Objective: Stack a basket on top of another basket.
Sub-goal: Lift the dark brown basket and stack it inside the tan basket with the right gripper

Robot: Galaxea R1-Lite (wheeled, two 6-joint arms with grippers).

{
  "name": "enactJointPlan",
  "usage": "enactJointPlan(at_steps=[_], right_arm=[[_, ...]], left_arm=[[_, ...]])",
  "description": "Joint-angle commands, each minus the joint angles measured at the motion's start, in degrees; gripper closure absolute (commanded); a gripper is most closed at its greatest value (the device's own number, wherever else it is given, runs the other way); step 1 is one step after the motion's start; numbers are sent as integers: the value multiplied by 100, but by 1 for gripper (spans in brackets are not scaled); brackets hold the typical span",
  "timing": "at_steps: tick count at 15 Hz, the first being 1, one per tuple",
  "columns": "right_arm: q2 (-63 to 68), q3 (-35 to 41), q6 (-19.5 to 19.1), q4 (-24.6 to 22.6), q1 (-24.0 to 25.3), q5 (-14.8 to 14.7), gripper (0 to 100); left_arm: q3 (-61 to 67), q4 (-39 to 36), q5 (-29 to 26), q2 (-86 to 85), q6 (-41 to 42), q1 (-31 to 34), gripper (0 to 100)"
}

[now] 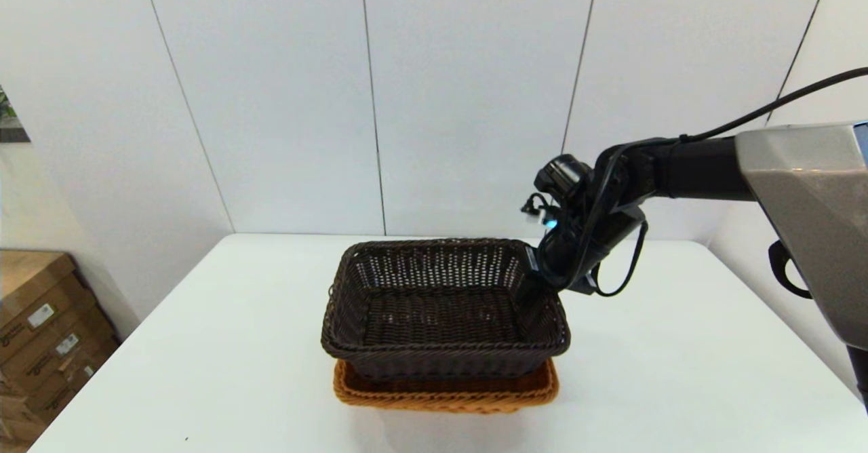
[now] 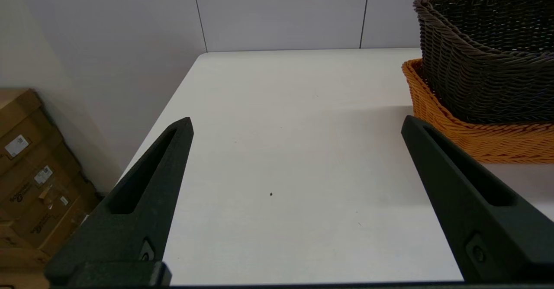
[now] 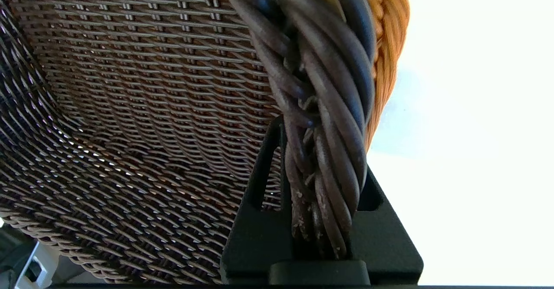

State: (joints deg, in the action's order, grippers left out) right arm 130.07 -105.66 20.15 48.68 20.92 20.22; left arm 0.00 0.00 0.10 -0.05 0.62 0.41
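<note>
Near the middle of the white table, the dark brown basket is seen resting inside the orange basket, of which only a strip of braided rim and wall shows beneath it on the near side. The right gripper is placed at the far right corner of the dark basket, and in the right wrist view its two black fingers are closed on the braided rim, one inside the wall and one outside, with the rim pinched between them. The left gripper is held low over bare table to the left of the baskets, its fingers spread wide and nothing between them; it is judged to be idle.

The stacking is judged to be nearly complete: the dark basket appears nested and roughly squared with the orange one, though whether it is fully seated or partly carried by the right gripper cannot be told from these views. What is left, by this reading, is for the rim to be released and the right arm to be drawn clear without the upper basket being dragged askew.

Cardboard boxes are stacked on the floor to the left of the table; white labels and dark print are seen on them, but nothing can be read. No brand or writing is visible on either basket
</note>
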Motion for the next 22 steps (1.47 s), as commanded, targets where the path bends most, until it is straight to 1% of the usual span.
enactJointPlan(at_steps=[1, 7, 22], right_arm=[[71, -60, 24, 28, 0, 17, 100], [159, -183, 33, 28, 9, 17, 100], [185, -183, 50, 54, -70, -1, 100]], left_arm=[[9, 0, -1, -4, -1, 2, 0], [9, 0, -1, -4, -1, 2, 0], [9, 0, -1, -4, -1, 2, 0]])
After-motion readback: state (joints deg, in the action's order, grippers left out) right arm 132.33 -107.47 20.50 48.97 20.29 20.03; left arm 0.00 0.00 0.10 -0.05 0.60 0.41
